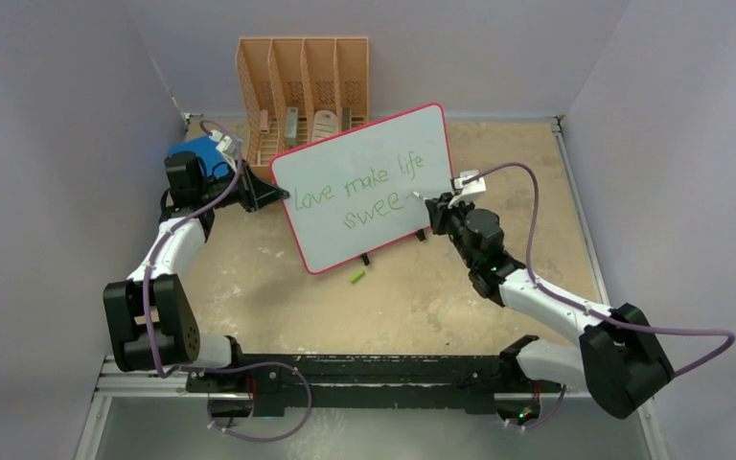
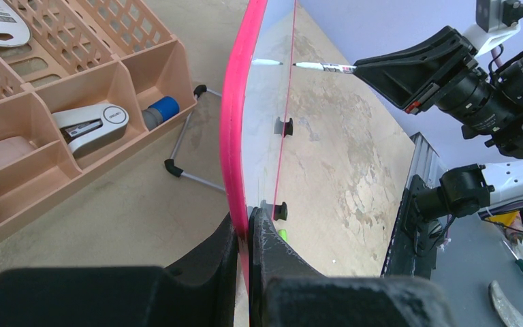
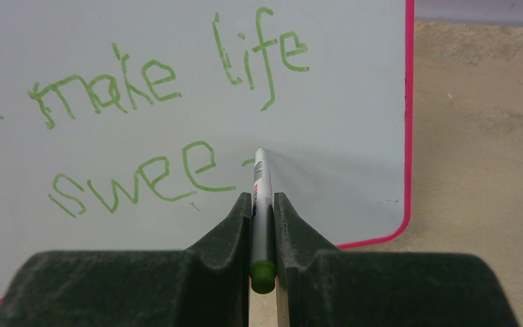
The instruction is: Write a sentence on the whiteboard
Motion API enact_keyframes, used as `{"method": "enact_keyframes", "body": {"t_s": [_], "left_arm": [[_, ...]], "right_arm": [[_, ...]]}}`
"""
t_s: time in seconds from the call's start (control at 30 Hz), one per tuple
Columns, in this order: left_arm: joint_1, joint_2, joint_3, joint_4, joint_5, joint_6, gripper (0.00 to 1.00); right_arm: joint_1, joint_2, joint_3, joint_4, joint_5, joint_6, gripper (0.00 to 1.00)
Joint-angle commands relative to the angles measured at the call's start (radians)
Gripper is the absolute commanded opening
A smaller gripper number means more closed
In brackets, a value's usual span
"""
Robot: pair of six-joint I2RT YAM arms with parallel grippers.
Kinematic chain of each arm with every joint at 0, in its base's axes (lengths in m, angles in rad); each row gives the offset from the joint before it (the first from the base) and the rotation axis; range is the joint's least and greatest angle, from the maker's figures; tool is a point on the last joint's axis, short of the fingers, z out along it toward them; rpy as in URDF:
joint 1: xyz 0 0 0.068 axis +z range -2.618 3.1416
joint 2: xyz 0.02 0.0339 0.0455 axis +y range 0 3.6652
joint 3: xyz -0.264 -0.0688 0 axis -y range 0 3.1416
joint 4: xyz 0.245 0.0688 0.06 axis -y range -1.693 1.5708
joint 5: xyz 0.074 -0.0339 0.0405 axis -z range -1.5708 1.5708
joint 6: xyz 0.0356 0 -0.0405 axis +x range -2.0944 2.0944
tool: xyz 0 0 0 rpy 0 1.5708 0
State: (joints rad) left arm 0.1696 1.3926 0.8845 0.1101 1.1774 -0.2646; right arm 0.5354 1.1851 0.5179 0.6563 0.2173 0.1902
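Right wrist: my right gripper (image 3: 262,204) is clamped on the green marker (image 3: 261,178), tip low and right on the whiteboard (image 3: 354,102), where the sentence (image 3: 156,178) stops at "swee". My left gripper (image 2: 247,225) pinches the whiteboard's rim, so I'd stroke the t lightly.

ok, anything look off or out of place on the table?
A small green piece, probably a marker cap, lies loose on the table in front of the whiteboard. The board stands skewed to the table edges, though the left tool pinches its rim.
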Motion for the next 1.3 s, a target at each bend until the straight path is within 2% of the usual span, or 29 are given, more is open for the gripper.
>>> {"method": "enact_keyframes", "body": {"t_s": [0.0, 0.7, 1.27], "left_arm": [[0.001, -0.029, 0.028, 0.04, -0.019, 0.056, 0.0], [0.002, -0.03, 0.031, 0.039, -0.016, 0.056, 0.0], [0.001, -0.029, 0.03, 0.038, -0.019, 0.056, 0.0]], "right_arm": [[-0.004, -0.044, 0.034, 0.058, -0.02, -0.015, 0.0], [-0.005, 0.031, 0.084, 0.071, -0.044, -0.023, 0.0], [-0.005, 0.009, 0.052, -0.015, -0.05, -0.01, 0.0]]}}
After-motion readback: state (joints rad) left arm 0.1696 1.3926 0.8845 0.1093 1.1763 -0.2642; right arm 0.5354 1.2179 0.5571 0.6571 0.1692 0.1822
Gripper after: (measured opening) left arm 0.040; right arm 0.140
